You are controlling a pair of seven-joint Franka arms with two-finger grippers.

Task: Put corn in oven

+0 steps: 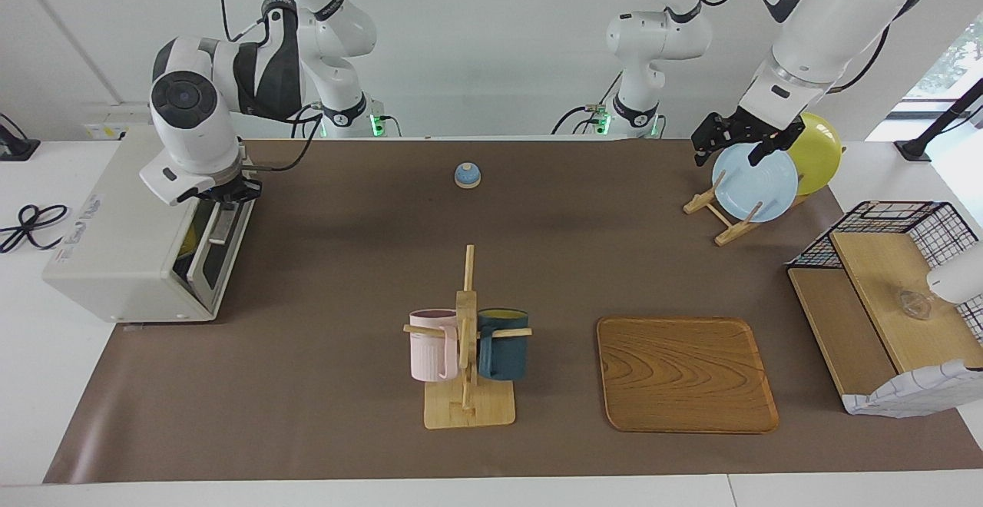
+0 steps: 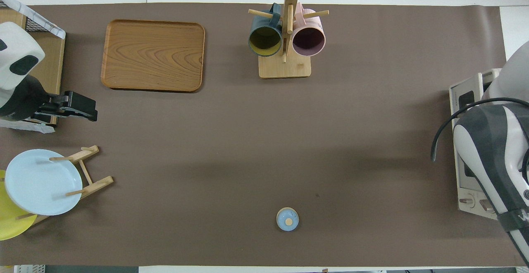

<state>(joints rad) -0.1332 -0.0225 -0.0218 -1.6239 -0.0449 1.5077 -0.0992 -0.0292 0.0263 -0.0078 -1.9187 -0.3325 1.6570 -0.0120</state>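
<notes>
The right gripper [image 1: 230, 193] sits at the oven [image 1: 123, 238] door's top edge, its grasp seemingly hidden.

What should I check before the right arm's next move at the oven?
1. Corn inside the oven: ok, a yellow strip shows in the door gap.
2. Oven door fully shut: not ok, it leans slightly open with a dark gap beside it.
3. Right end effector at the door: ok, it sits at the door's top edge.
4. Right end effector free of the door: cannot tell.
5. Left end effector out of the way: ok, the arm waits over the plate rack at its own end of the table.
</notes>
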